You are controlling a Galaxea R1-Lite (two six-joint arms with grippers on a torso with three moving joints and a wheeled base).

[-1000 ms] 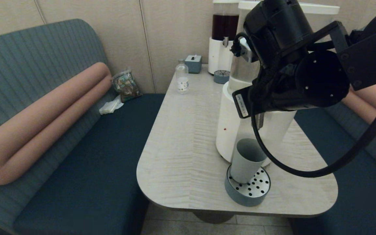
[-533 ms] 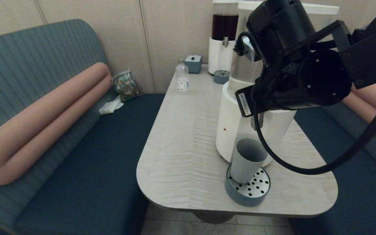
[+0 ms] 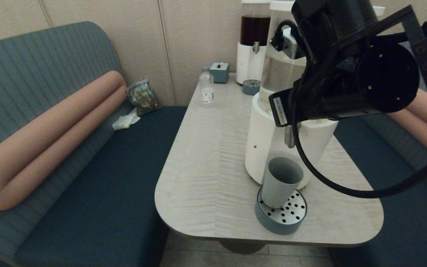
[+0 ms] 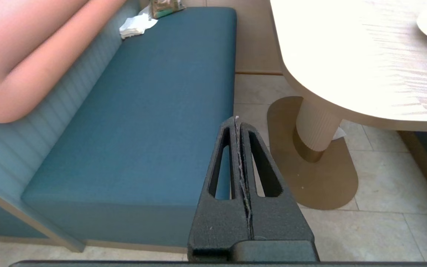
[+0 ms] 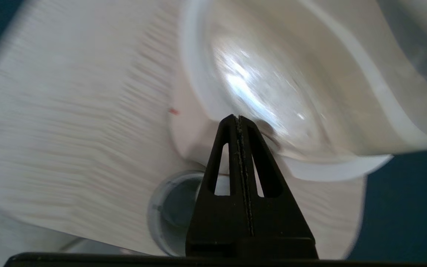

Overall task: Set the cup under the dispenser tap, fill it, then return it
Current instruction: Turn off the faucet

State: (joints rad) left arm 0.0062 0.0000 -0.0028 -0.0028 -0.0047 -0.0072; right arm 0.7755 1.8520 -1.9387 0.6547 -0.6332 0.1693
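Observation:
The grey-blue cup stands upright on the round perforated drip tray, directly below the metal dispenser tap of the large white-based dispenser. My right arm hangs above the tap, in front of the clear tank. In the right wrist view my right gripper is shut and empty, its tip over the dispenser's white shoulder, with the cup seen from above beside its fingers. My left gripper is parked low, shut, over the floor beside the bench.
A small clear bottle and a grey tissue box stand at the table's far end, next to the dark-liquid dispenser. Benches flank the table. The table's pedestal foot stands near the left gripper.
My right arm has risen and shifted to the right, uncovering more of the tap. The cup stays where it was on the drip tray.

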